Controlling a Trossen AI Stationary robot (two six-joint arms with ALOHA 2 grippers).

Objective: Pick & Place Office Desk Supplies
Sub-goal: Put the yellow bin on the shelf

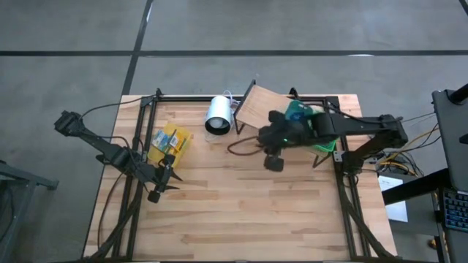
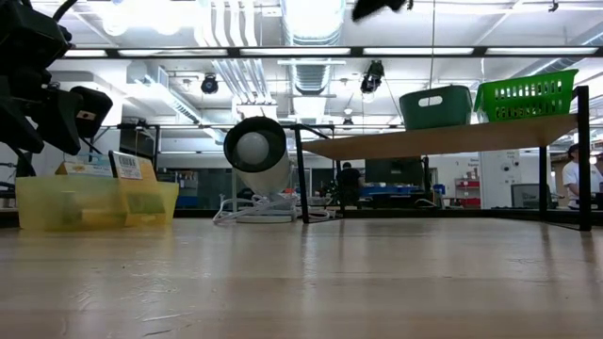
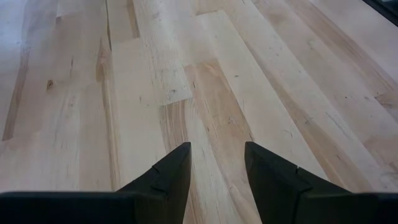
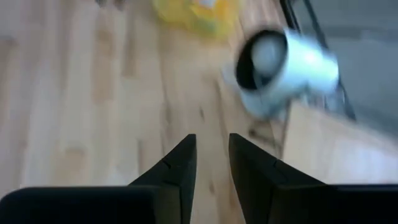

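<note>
The office desk supplies [image 1: 170, 142] are sitting in a translucent yellow tray [image 2: 38, 209] on the worktop [image 1: 241, 212], far-left part, just right of the left frame rail and well left of the white cylinder [image 1: 218, 115]. Yellow boxes and a barcoded packet are showing above the tray rim in the low view. I am judging these as light, stiff little cartons with smooth card faces, likely to slip under a loose pinch; taking 1 across its 2 flat narrow sides looks safest. The tray's long axis is running diagonally, from near-left to far-right; individual items are too small to tell.

The left claw [image 1: 162, 183] is hovering near the tray's near side, fingers spread with nothing between them. The right claw [image 4: 211, 163] is hanging over the worktop's middle, just near of the slanted wooden board [image 1: 259, 108], fingers slightly parted and pinching nothing.
</note>
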